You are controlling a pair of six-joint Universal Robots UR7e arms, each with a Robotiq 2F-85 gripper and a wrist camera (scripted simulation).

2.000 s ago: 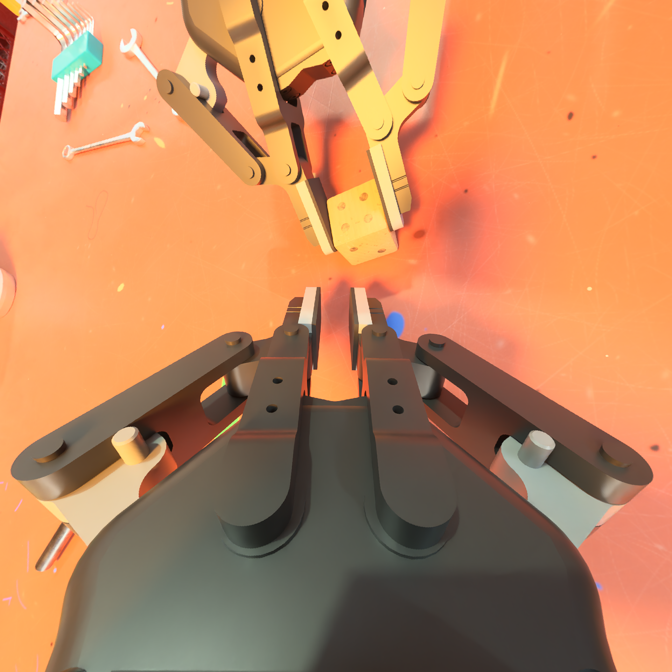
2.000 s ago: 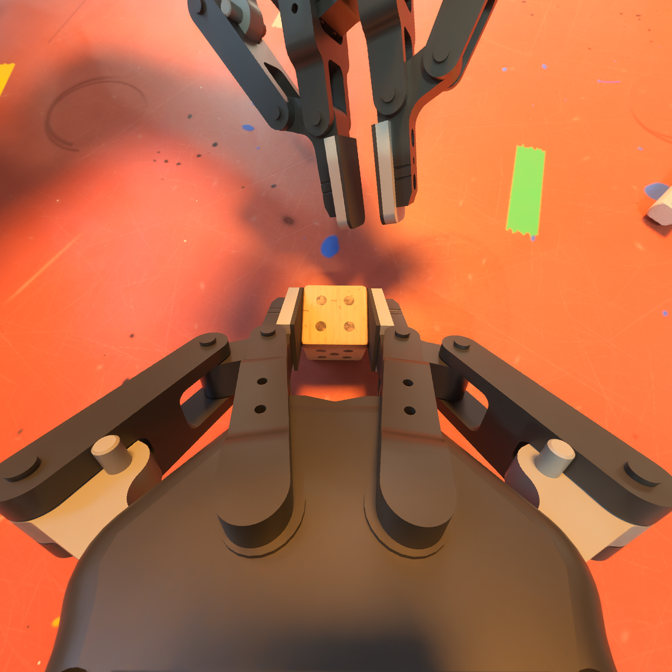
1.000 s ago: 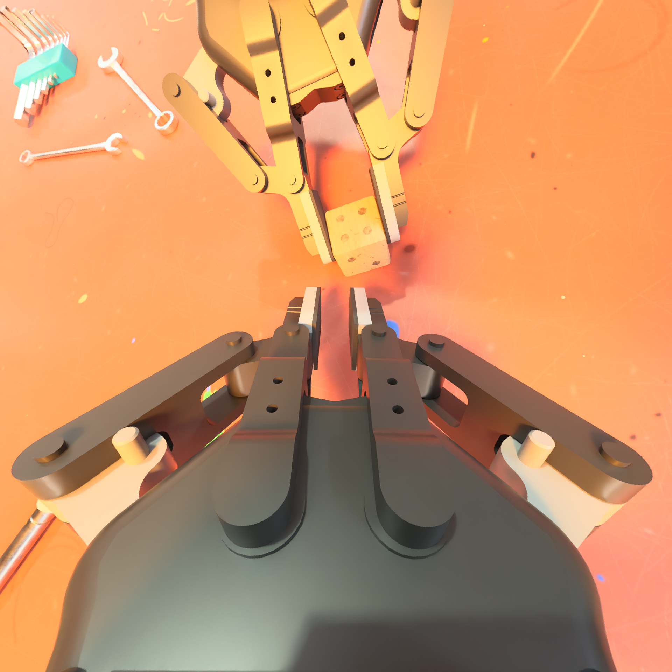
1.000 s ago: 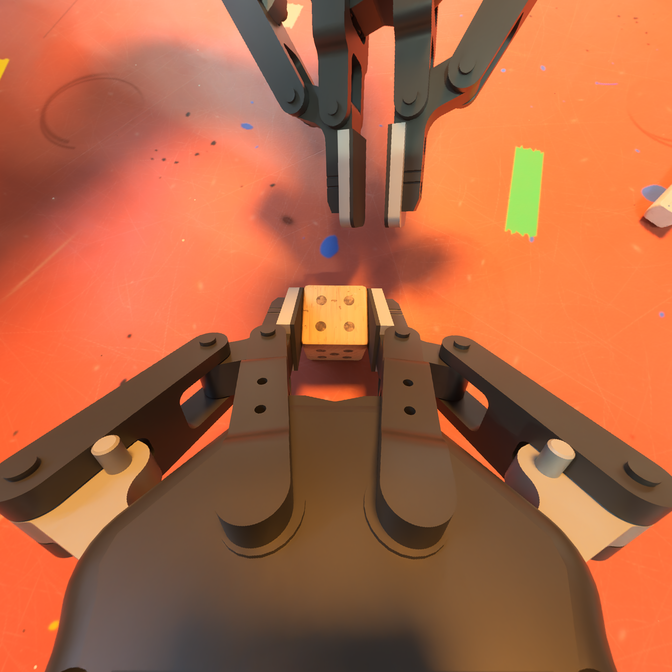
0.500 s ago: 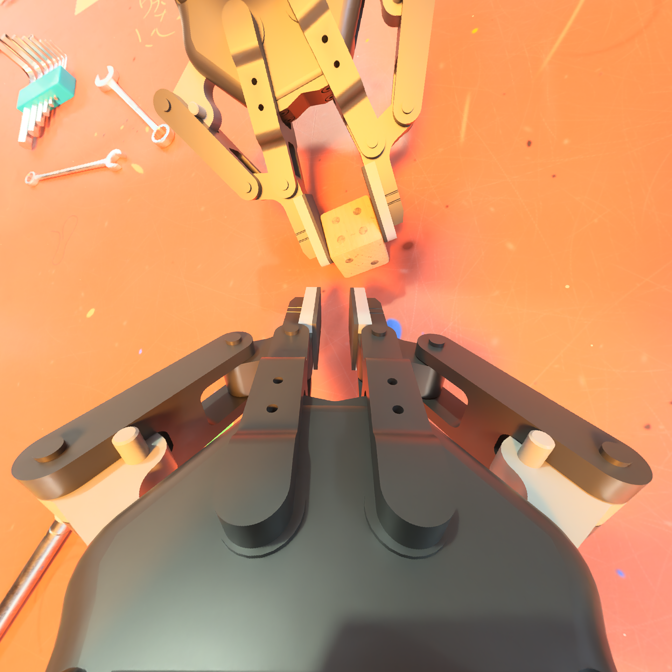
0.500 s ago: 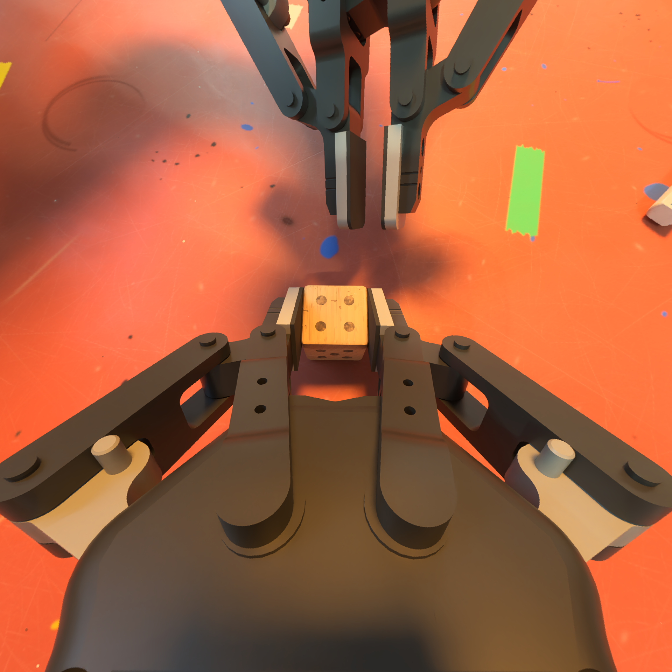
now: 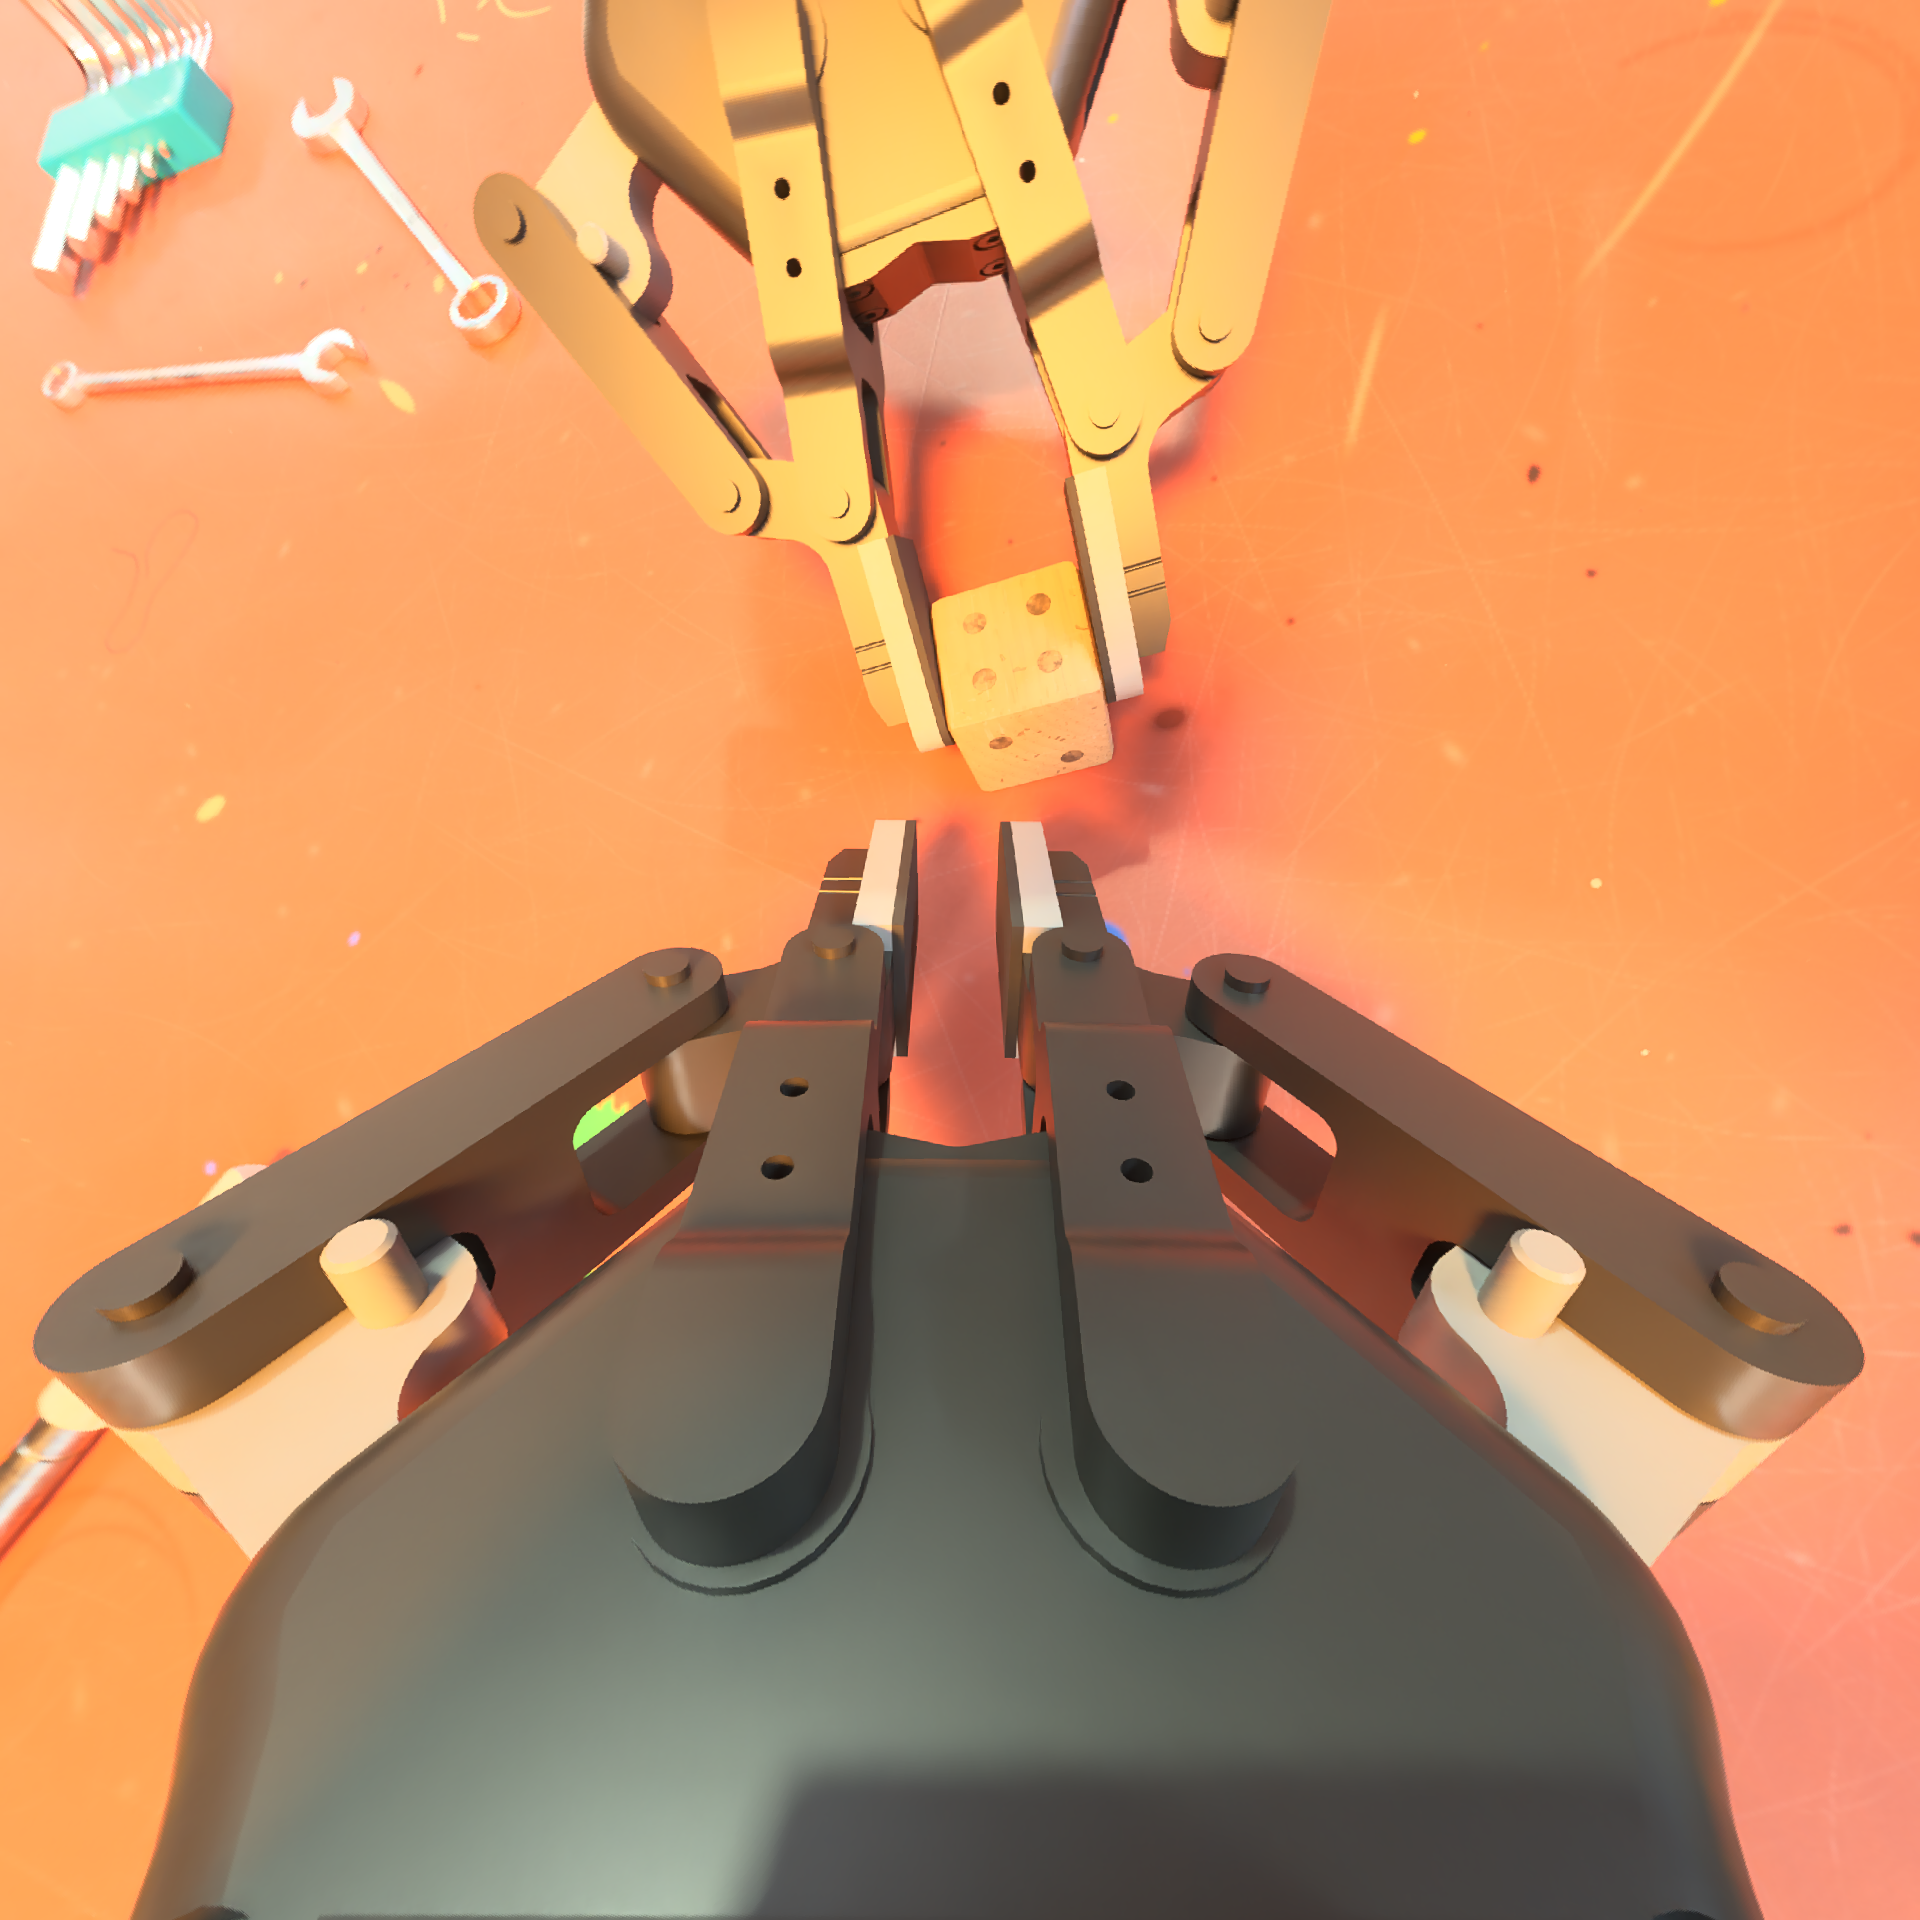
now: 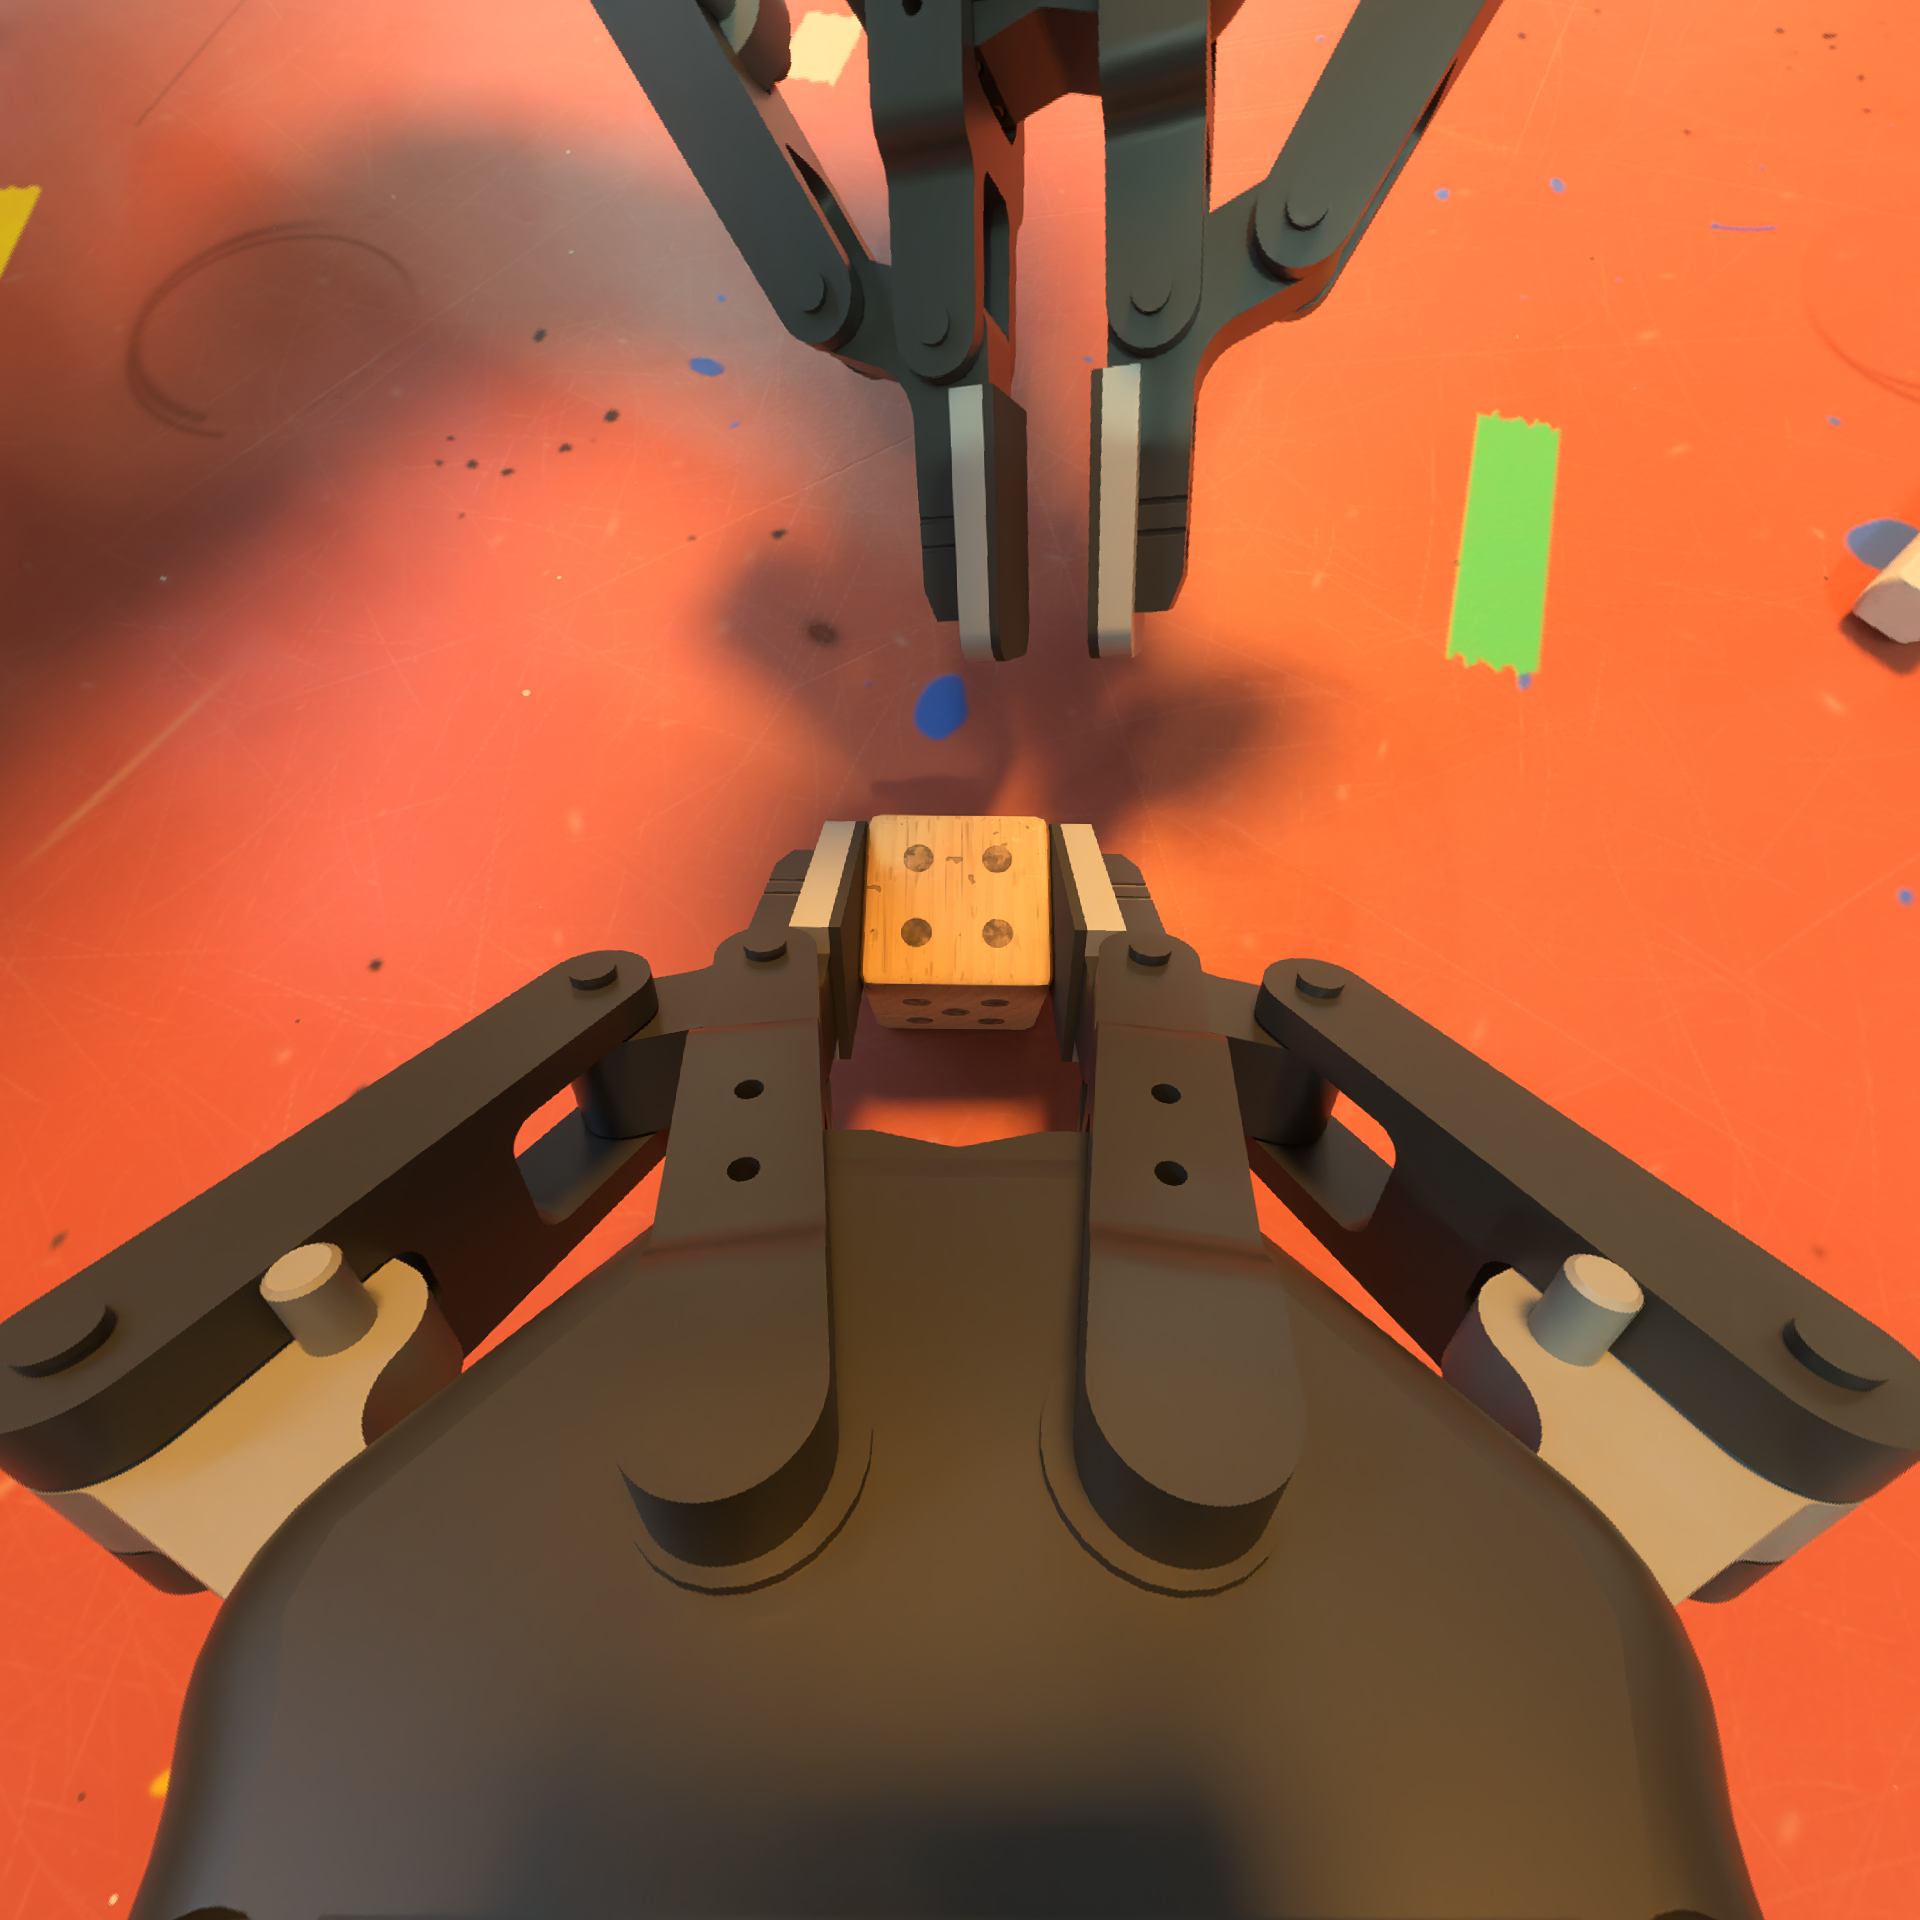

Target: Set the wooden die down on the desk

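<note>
The wooden die (image 8: 956, 899) is a pale cube with dark pips, its four-pip face towards the right wrist camera. My right gripper (image 8: 954, 831) is shut on it, one pad on each side, just above the orange desk (image 8: 416, 831). I cannot tell whether the die touches the desk. In the left wrist view the right gripper (image 7: 1023, 717) comes down from the top with the die (image 7: 1018, 665) between its pads. My left gripper (image 7: 956, 831) is empty, its jaws a narrow gap apart, facing the die closely. It also shows in the right wrist view (image 8: 1049, 649).
A teal hex key set (image 7: 130, 114) and two small wrenches (image 7: 405, 208) (image 7: 197, 369) lie at the far left. A metal rod (image 7: 31, 1475) sits at the lower left edge. A green tape strip (image 8: 1503, 540) and a white piece (image 8: 1891, 597) lie to the right.
The two grippers have shifted slightly against each other and now face each other more squarely. The right gripper keeps its hold on the die. The left jaws' gap is unchanged.
</note>
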